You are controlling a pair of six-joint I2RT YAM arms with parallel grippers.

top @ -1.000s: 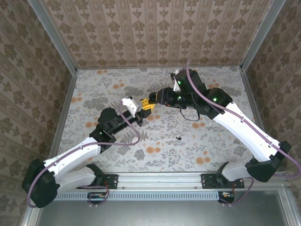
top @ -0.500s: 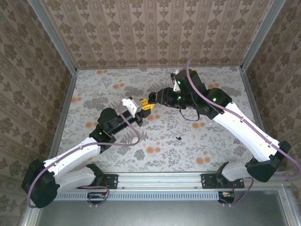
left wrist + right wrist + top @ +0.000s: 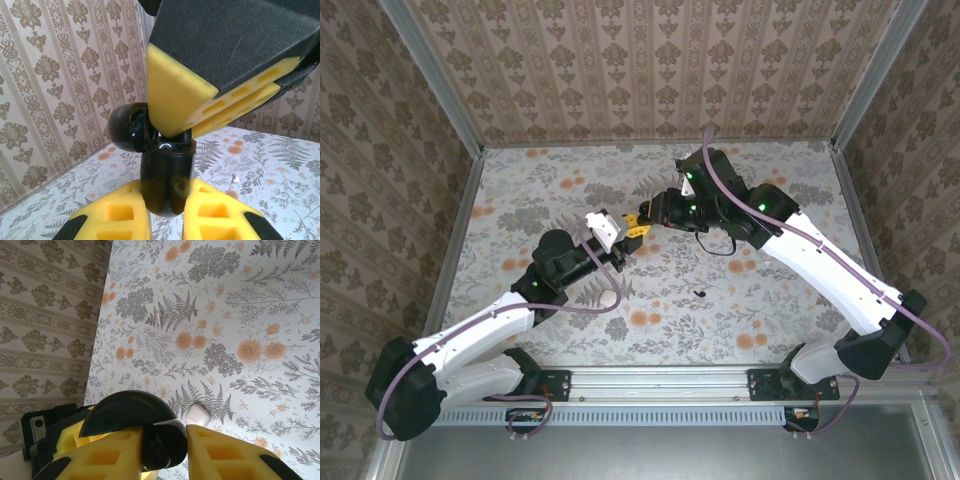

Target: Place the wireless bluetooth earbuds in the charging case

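- The left gripper [image 3: 167, 212] is clamped on the charging case [image 3: 167, 172], held upright above the table [image 3: 540, 190], with its lid [image 3: 126, 127] open.
- The right gripper [image 3: 165, 435] has its tips at the case mouth; whether they pinch anything cannot be told.
- One earbud [image 3: 700, 294] lies loose on the table.
- Advice: steady the case, lower straight down, and release only once the bud is seated.
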